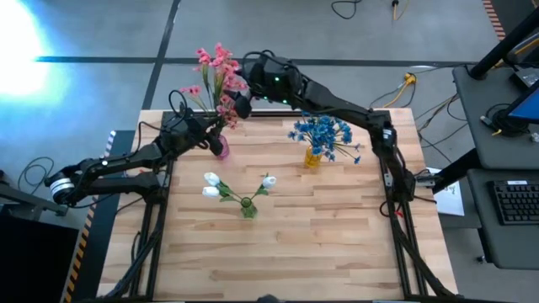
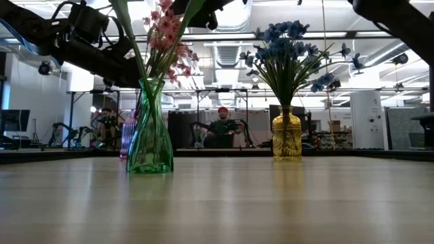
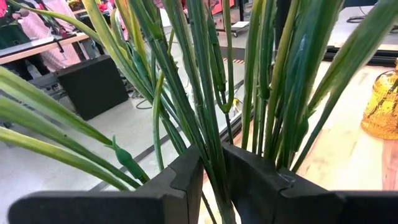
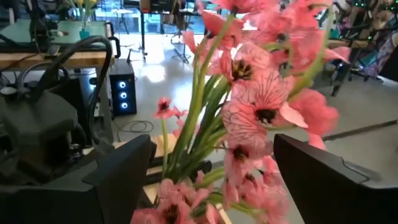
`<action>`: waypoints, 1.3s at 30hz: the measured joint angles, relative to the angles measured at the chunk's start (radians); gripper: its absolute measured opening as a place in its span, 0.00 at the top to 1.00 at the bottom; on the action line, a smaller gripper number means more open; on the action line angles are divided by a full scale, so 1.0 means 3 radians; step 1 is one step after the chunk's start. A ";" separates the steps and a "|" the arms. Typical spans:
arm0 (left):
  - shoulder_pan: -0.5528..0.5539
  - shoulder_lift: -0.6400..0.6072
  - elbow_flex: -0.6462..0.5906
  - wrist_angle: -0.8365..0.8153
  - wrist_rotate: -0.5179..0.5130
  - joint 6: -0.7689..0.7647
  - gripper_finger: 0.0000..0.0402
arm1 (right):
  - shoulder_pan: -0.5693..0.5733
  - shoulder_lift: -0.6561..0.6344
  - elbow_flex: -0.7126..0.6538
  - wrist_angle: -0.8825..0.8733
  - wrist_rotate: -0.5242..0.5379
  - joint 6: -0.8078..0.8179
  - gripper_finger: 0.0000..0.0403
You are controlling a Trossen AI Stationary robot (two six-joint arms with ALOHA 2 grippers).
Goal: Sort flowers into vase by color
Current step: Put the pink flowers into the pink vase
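The pink flowers [image 1: 216,69] stand as a bunch with their stems running down into a small magenta vase [image 1: 221,149] near the table's far-left part. My left gripper [image 3: 214,180] is shut on the bunch's green stems just above the vase. My right gripper [image 4: 211,174] is open, its fingers standing on either side of the pink blossoms [image 4: 261,112] without touching them. The blue flowers [image 1: 322,133] stand in a yellow vase [image 2: 286,135]. The white flowers [image 1: 212,185] stand in a green vase [image 2: 149,139]. My left gripper pinches several of the pink bunch's green stems [image 3: 208,140] between its two fingers [image 3: 183,183], low on the stems, coming level from the table's left and lying across them. The stems rise upright past the fingers; other stems and leaves fan out around the grip.
The yellow vase [image 1: 312,157] is to the right of the magenta one, and the green vase [image 1: 248,208] stands nearer the table's middle. Bare wood [image 1: 320,244] fills the near half. People sit in the room beyond the far edge [image 2: 220,129].
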 joint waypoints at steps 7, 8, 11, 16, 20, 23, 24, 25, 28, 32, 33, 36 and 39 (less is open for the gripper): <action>-0.0001 0.0004 0.0000 0.0001 0.0000 -0.0003 0.81 | -0.0017 0.0101 0.0004 0.0180 -0.0002 0.0064 0.18; -0.0001 0.0004 0.0000 0.0002 0.0000 -0.0003 0.81 | -0.0022 0.0107 0.0004 0.0203 -0.0002 0.0064 0.18; -0.0001 0.0004 0.0000 0.0001 0.0000 0.0002 0.81 | -0.0023 0.0140 0.0004 0.0337 -0.0008 0.0071 0.18; -0.0001 0.0004 0.0000 0.0001 0.0000 0.0009 0.81 | -0.0019 0.0233 0.0004 0.0495 -0.0030 0.0073 0.20; -0.0002 0.0004 0.0000 0.0001 0.0000 0.0010 0.81 | -0.0019 0.0308 0.0004 0.0588 -0.0172 0.0015 0.21; -0.0004 0.0004 0.0000 0.0000 0.0001 0.0021 0.81 | -0.0013 0.0348 0.0004 0.0624 -0.0189 -0.0103 0.22; -0.0005 0.0004 0.0000 0.0000 0.0001 0.0023 0.81 | -0.0010 0.0353 0.0004 0.0626 -0.0189 -0.0141 0.23; -0.0005 0.0004 0.0000 0.0000 0.0001 0.0029 0.81 | -0.0006 0.0354 0.0004 0.0628 -0.0191 -0.0172 0.24; -0.0008 0.0004 0.0000 0.0000 0.0001 0.0093 0.81 | 0.0010 0.0355 0.0004 0.0675 -0.0208 -0.0206 0.27; -0.0008 0.0004 0.0000 0.0000 0.0001 0.0146 0.81 | 0.0018 0.0355 0.0004 0.0727 -0.0336 -0.0203 0.33; -0.0008 0.0004 0.0000 0.0000 0.0001 0.0154 0.81 | 0.0018 0.0355 0.0004 0.0728 -0.0352 -0.0201 0.35; -0.0008 0.0004 0.0000 0.0000 0.0001 0.0159 0.81 | 0.0018 0.0355 0.0004 0.0733 -0.0352 -0.0166 0.42; -0.0008 0.0004 0.0000 -0.0001 0.0002 0.0183 0.81 | 0.0018 0.0355 0.0004 0.0729 -0.0351 -0.0149 0.49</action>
